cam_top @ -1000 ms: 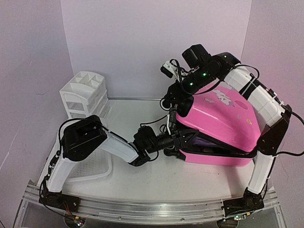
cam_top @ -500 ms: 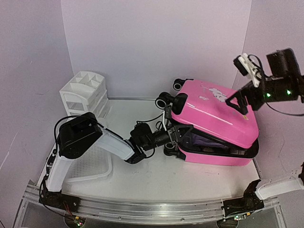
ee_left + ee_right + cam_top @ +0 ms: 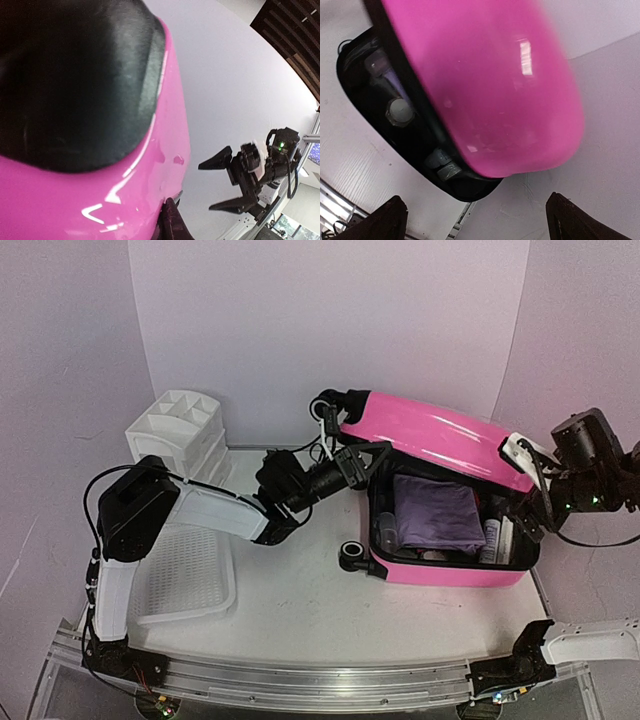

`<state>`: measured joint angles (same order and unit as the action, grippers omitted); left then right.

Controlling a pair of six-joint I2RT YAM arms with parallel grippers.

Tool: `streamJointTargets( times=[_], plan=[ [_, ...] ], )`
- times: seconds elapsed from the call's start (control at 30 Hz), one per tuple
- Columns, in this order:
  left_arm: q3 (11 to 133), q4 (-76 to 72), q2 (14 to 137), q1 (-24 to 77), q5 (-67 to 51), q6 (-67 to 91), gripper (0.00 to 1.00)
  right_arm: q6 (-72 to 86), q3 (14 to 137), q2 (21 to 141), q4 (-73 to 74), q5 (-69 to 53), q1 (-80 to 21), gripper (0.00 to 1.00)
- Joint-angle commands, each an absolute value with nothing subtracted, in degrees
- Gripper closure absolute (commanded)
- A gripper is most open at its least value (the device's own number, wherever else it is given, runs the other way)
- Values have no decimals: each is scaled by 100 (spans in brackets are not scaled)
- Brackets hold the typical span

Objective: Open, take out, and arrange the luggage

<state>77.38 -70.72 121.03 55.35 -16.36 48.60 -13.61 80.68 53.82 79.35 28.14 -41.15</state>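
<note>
Near my left base, the basket [image 3: 228,585] lies flat on the table [image 3: 300,612]. Right of it sits the luggage [image 3: 450,570], right of centre and wide open, with a purple cloth [image 3: 435,512] and some bottles [image 3: 490,538] in the lower half and a wheel [image 3: 352,557] at its near-left corner. My right claw [image 3: 477,212] hangs spread wide by the luggage's right end, holding nothing. My left claw [image 3: 365,458] is at the left edge of the raised lid [image 3: 430,430]; whether it grips, I cannot tell. Far left, the organizer [image 3: 180,430] stands by the back wall.

The left gripper [image 3: 365,458] has its jaws at the edge of the luggage [image 3: 440,430] lid; ahead of the right gripper [image 3: 475,212] jaws, that lid is blurred.
</note>
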Motion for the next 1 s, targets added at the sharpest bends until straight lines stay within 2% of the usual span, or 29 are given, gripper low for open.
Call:
streamJointTargets(
  times=[0.0,0.1,0.3,0.57,0.7,0.83,0.87,0.97],
  plan=[
    [8665,-7190,11627,5161,-539,4580,100,-2253,7963,5462,7476,2224,-4122,2],
    [8822,-7061,11687,5153,-499,4604,100,-3209,7767,5526,6769,2746,-4122,2],
    [8918,-6882,11682,5142,-432,4550,100,-5415,7300,5580,4154,3438,-4122,2],
    [8919,-6782,11664,5107,-424,4644,100,-6754,7960,6826,3527,3459,-3774,4],
    [8877,-6705,11608,5068,-439,4740,100,-7013,8164,7147,3484,3507,-3692,23],
    [8802,-6650,11536,5021,-494,4804,100,-7216,8043,7208,3410,3247,-3644,27],
    [8780,-6639,11540,5012,-533,4826,100,-7197,8062,7265,3334,3270,-3606,32],
    [8714,-6570,11504,5009,-726,4881,100,-6992,8292,7489,3254,3356,-3522,73]
  ],
)
